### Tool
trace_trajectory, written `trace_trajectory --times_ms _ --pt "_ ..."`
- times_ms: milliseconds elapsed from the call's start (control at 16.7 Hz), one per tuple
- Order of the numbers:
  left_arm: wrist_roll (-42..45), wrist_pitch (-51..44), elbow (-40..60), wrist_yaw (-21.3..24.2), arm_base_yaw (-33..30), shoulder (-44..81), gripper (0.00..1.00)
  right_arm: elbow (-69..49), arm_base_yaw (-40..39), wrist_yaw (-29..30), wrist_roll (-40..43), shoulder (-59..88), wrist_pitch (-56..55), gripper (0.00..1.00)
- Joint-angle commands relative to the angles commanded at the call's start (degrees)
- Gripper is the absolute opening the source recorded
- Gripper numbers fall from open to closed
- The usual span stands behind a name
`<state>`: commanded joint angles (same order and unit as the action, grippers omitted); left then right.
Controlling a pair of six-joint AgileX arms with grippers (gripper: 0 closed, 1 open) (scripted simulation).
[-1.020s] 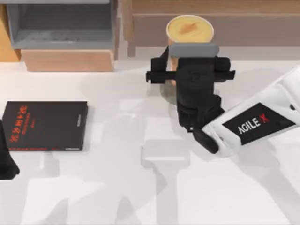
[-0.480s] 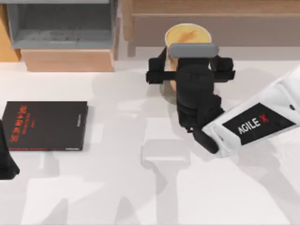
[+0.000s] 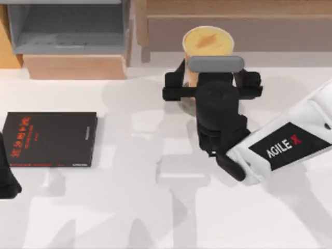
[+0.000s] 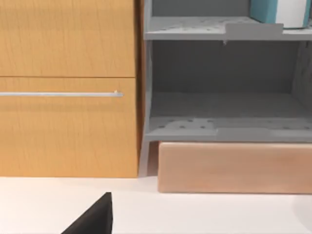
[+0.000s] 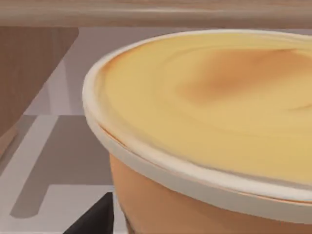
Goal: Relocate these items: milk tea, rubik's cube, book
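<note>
Your white tabletop (image 3: 129, 207) runs back to a grey open shelf unit (image 3: 67, 28) resting on a pale wooden block (image 3: 75, 66) at the far left, with a long brown wooden ledge (image 3: 238, 21) along the far right. In the left wrist view, a light oak cabinet front (image 4: 68, 87) with a thin metal handle stands beside the grey shelves. On the upper shelf there sits the thick light teal-blue book with white page edges (image 4: 278, 10), of which you see a lower corner.

Near the left edge of the tabletop lies a flat black book with red lettering (image 3: 50, 138). Your left gripper (image 3: 6, 179) is parked at that left edge, just in front of the black book; you cannot tell how its fingers stand.

At far centre, the tall orange-tan milk tea cup with a white-rimmed yellowish top (image 3: 208, 42) stands upright just before the ledge. Your right gripper (image 3: 210, 83), on the white AgileX arm reaching in from the right, has its black fingers on either side of the cup's body below the rim, open and no longer holding it. The right wrist view shows the cup's top and rim (image 5: 204, 126) close up.
</note>
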<state>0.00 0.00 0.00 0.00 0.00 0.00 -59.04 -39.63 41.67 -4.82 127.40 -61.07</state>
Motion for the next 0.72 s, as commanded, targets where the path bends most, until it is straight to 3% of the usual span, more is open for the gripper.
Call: trace_trajectory --times_ms 420,720 --pt "0.0 0.0 0.0 0.0 0.0 0.0 1.0 1.8 -0.7 0.8 -0.2 -0.8 -0.7 1.0" --pt "0.0 0.0 0.0 0.0 0.0 0.0 1.0 3.4 -1.8 1.9 -0.4 -7.4 4.6 1.0"
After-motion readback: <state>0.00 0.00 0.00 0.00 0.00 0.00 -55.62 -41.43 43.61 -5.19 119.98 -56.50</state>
